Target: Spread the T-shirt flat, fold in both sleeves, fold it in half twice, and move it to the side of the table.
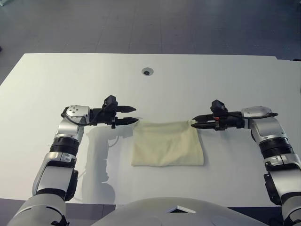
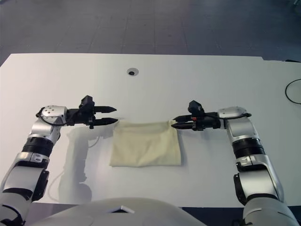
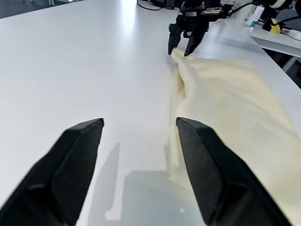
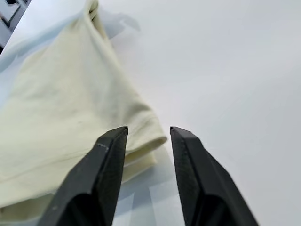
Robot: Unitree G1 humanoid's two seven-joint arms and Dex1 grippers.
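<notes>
Here's the wide white rectangular table (image 1: 56,84), its smooth matte top stretching right across. On it, near the front edge and about midway across, lies a pale yellow cloth T-shirt (image 1: 167,143), folded into a squarish packet. It sits mostly flat, with its far edge rumpled and pulled up a little at both corners. Farther back there's a small round dark hole (image 1: 147,71) with a grey rim, set into the tabletop, well apart from the cloth.
</notes>
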